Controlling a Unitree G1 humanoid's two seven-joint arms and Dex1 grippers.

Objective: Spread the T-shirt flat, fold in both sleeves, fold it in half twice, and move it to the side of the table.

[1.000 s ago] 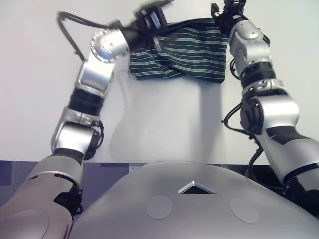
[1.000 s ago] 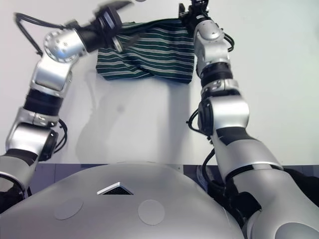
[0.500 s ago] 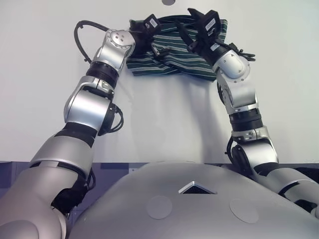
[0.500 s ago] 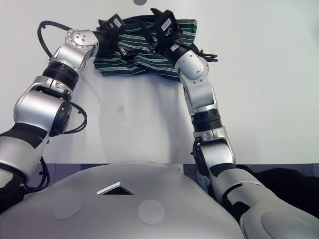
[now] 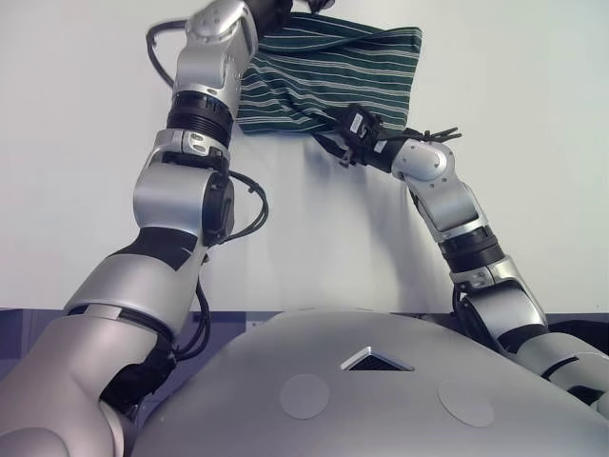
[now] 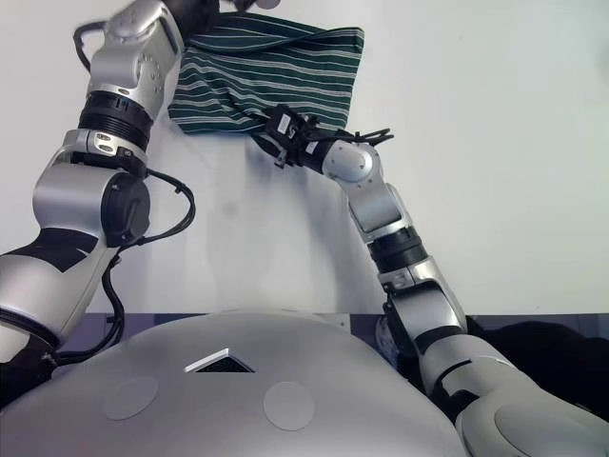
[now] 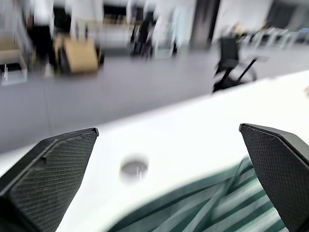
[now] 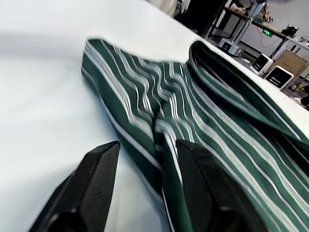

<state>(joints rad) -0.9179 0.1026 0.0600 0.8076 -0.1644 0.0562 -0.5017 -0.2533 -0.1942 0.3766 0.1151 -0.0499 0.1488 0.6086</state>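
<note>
**Clerk:** First entry?

**Checker:** T-shirt (image 5: 328,67), dark green with thin white stripes. It is folded to a rough oblong, with the layers rumpled toward its 9 o'clock end. It lies on the white desk (image 5: 533,143) at 12 o'clock, on the far part and well apart from the near edge.

**Clerk:** And the left jaws?

**Checker:** The left arm (image 5: 205,86) is stretched out along the 11 o'clock line, which puts the left jaws over the shirt's 11 o'clock corner. They are spread wide, the two black textured fingers (image 7: 53,169) far apart. Striped cloth shows below the gap and bare desk beyond it. They hold nothing.

**Clerk:** The right jaws?

**Checker:** The right arm (image 5: 445,200) is angled in from 5 o'clock. The right jaws sit low to the desk at the shirt's 6 o'clock edge. They are parted narrowly, one finger (image 8: 96,183) to each side of the near folded hem, with cloth lying in the gap. They are not closed on it, and whether a pad touches the cloth cannot be told.

**Clerk:** Sundries?

**Checker:** One small round grey inset (image 7: 133,169) in the desk, just beyond the shirt's far edge.
</note>
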